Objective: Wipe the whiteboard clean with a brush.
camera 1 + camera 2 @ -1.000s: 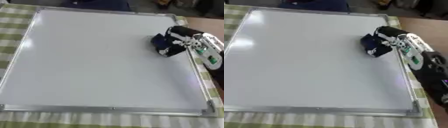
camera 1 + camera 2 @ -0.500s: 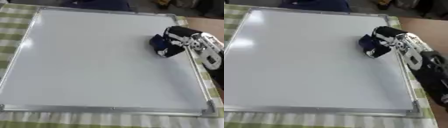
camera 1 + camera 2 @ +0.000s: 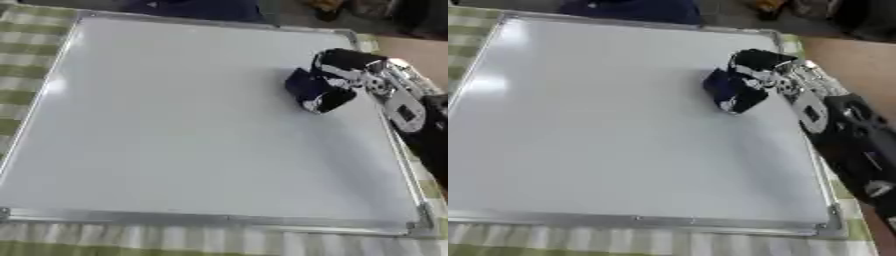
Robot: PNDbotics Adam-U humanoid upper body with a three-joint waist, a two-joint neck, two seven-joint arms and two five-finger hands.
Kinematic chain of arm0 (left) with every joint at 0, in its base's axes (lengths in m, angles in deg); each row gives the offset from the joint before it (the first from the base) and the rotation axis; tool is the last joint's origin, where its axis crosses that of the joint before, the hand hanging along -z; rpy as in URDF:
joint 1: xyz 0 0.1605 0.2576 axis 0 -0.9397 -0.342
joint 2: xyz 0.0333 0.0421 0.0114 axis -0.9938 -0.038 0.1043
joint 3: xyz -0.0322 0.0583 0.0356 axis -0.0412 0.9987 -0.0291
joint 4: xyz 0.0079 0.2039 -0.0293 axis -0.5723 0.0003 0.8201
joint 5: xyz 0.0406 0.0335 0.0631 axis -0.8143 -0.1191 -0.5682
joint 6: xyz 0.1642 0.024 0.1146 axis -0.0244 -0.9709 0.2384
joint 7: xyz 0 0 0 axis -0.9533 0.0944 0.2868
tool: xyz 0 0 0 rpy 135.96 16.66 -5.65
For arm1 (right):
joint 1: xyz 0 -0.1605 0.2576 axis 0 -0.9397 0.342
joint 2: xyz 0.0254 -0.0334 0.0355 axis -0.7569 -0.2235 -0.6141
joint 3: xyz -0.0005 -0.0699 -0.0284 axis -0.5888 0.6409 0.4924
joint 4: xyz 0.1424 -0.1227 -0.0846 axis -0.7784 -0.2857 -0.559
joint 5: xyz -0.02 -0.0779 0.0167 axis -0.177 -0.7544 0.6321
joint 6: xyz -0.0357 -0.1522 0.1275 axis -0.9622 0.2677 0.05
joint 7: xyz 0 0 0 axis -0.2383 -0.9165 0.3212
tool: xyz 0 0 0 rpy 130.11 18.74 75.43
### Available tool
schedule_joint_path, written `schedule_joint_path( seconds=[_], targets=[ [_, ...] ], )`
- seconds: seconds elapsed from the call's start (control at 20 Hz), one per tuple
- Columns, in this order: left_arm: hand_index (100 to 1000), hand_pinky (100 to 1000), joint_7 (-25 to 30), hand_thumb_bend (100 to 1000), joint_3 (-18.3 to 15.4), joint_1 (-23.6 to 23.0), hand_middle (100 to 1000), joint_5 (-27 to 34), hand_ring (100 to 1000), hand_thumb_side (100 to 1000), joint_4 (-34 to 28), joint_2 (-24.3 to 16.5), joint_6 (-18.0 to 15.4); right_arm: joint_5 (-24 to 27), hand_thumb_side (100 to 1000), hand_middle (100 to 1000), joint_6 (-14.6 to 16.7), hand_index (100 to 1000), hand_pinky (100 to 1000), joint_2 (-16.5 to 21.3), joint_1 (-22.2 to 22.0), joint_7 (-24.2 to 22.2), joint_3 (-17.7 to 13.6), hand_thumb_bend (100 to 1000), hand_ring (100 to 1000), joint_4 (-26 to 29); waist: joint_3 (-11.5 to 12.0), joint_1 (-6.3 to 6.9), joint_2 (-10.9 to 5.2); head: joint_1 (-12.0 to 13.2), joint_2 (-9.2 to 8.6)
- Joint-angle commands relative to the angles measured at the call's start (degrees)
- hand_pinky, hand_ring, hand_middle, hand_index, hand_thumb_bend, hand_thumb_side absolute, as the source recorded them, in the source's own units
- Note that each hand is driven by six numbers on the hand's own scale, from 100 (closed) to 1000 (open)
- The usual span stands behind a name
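— Where is the brush found, and how is it shaped?

— A dark blue, blocky pad with a pale lower edge is seen lying on the whiteboard, near the board's far right corner and just inside its right rail.

— How is it gripped?

— It is clasped by the right robot hand, whose black fingers are curled over the top of the brush; the silver-jointed arm is stretched back past the whiteboard's right rail.

— And the whiteboard itself?

— A broad, glossy white rectangle is shown, framed in thin silvery metal with small corner caps. No marks can be made out on it. Under the whiteboard, a green-and-white checked cloth is spread over the desk.
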Motion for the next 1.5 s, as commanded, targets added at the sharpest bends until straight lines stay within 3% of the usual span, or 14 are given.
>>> schedule_joint_path(
  seconds=[0.05,0.6,0.95,1.5],
  targets=[
    [426,489,0.26,100,-0.10,0.62,486,-0.08,491,1000,-1.10,-0.33,-0.07,-0.29,410,265,0.54,390,590,0.30,-0.29,-0.67,0.95,100,667,-0.11,0.21,0.16,-0.74,-0.22,-0.63],
    [427,490,0.15,100,-0.22,0.56,486,-0.14,492,1000,-1.10,-0.38,0.03,7.67,403,250,-1.81,383,563,0.28,-2.20,-5.89,1.86,100,639,3.02,0.04,0.07,-0.93,0.08,-0.25],
    [427,492,0.11,100,-0.22,0.48,487,-0.12,492,1000,-1.10,-0.43,0.20,13.07,411,244,-3.69,382,553,0.86,-3.60,-9.81,2.98,100,627,8.48,-0.20,-0.08,-1.26,0.66,-0.02],
    [427,493,0.17,100,-0.20,0.44,487,-0.11,493,1000,-1.10,-0.37,0.48,12.73,417,242,-4.20,383,552,1.55,-5.73,-11.53,5.38,100,627,17.26,-0.20,-0.20,-1.55,0.61,0.01]
  ],
)
